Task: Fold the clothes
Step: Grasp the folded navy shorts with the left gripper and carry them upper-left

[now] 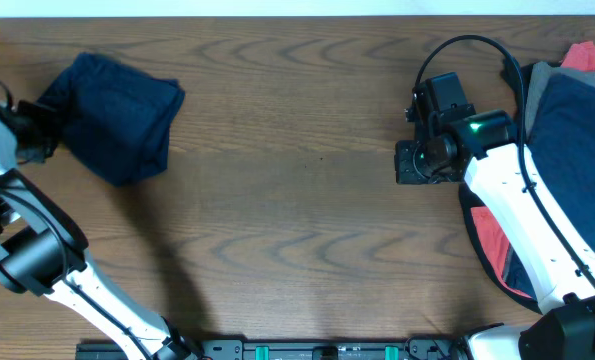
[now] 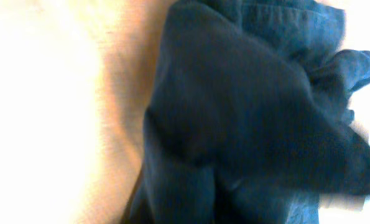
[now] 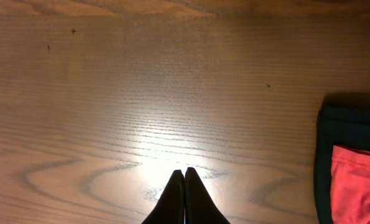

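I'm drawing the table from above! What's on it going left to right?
In order: left gripper → navy bundle → bare table → right gripper → clothes pile.

Navy garment (image 1: pixel 117 115) upper left: plain dark blue. Table (image 1: pixel 297 220): brown, wavy wood grain. Right edge: navy piece (image 1: pixel 577 140), grey piece (image 1: pixel 540 80), coral-red piece (image 1: pixel 489 240). Right gripper (image 3: pixel 185 174) black, right arm (image 1: pixel 517 195) white.
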Controlling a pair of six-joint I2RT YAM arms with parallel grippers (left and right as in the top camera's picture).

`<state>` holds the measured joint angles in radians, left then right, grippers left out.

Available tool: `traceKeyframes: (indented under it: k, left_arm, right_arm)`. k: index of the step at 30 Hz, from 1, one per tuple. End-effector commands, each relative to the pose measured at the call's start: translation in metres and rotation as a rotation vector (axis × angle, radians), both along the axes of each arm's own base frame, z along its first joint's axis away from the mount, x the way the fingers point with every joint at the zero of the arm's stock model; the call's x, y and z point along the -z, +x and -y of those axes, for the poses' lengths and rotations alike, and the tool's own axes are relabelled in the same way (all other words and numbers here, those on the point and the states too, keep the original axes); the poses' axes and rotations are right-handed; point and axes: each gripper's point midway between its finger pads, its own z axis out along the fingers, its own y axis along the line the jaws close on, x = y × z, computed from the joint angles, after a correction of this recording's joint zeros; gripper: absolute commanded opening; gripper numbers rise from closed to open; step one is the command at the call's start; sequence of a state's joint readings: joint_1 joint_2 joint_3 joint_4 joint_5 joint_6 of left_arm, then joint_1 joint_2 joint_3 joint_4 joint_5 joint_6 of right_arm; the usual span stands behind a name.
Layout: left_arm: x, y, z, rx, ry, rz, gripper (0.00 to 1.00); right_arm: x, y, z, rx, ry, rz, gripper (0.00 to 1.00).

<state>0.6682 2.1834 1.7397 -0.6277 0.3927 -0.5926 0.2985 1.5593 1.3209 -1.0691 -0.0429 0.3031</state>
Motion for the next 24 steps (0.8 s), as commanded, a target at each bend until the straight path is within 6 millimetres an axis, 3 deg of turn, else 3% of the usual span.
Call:
traceKeyframes:
  k: [1,2,4,5,7,8,9,17,24]
  left_arm:
    - [0.007,-0.008,0.005,-0.015,-0.04,-0.033,0.84]
    - [0.008,-0.011,0.007,-0.013,-0.05,-0.048,0.98]
    - [0.012,-0.02,0.015,-0.011,-0.081,-0.087,0.98]
    - [0.014,-0.024,0.018,-0.011,-0.095,-0.105,0.98]
    - [0.017,-0.034,0.026,-0.012,-0.131,-0.151,0.98]
    - [0.019,-0.04,0.032,-0.012,-0.154,-0.178,0.98]
    - [0.02,-0.047,0.037,-0.011,-0.179,-0.204,0.98]
    - [0.016,-0.085,0.093,0.025,-0.393,-0.379,0.98]
    - [0.011,-0.089,0.153,0.25,-0.404,-0.474,0.98]
  right_arm:
    - [-0.004,0.004,0.004,0.02,-0.009,0.02,0.01]
    - [-0.004,0.004,0.004,0.03,-0.006,0.021,0.01]
    - [-0.004,0.005,0.006,0.059,0.001,0.02,0.07]
    - [-0.004,0.006,0.007,0.069,0.005,0.02,0.16]
    - [-0.004,0.007,0.01,0.089,0.013,0.015,0.54]
    - [-0.004,0.007,0.012,0.104,0.014,0.012,0.82]
    - [-0.004,0.007,0.014,0.11,0.016,0.009,0.99]
    - [-0.006,0.019,0.037,0.186,0.044,0.03,0.99]
    - [-0.008,0.031,0.055,0.244,0.051,0.067,0.99]
